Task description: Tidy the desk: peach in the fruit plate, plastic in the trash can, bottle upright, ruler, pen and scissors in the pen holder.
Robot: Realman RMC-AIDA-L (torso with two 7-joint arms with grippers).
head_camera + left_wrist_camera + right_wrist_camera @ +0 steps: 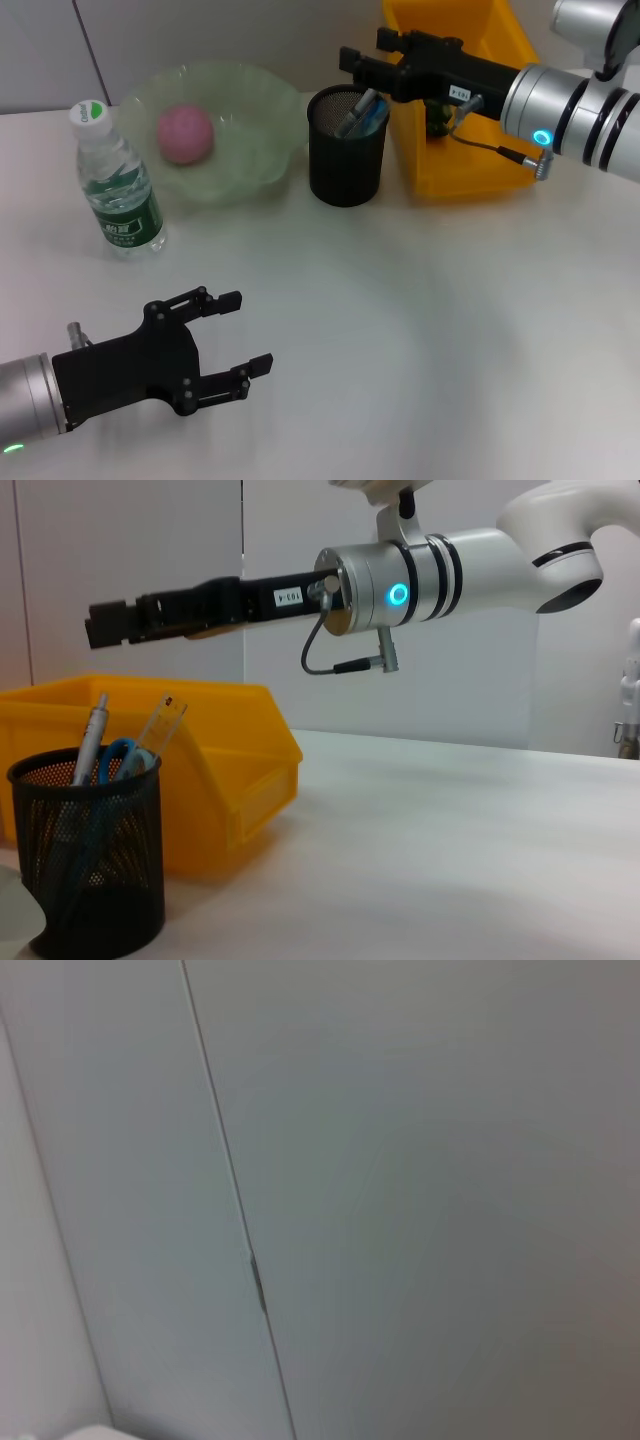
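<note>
A pink peach lies in the pale green fruit plate. The bottle, with a green label and white cap, stands upright left of the plate. The black mesh pen holder holds a pen, a clear ruler and blue-handled scissors. My right gripper hovers open just above the holder, with nothing in it. My left gripper rests open and empty low over the near left of the desk. The plastic is not visible as such.
The yellow trash can stands right of the pen holder, partly under my right arm. The right wrist view shows only a grey wall.
</note>
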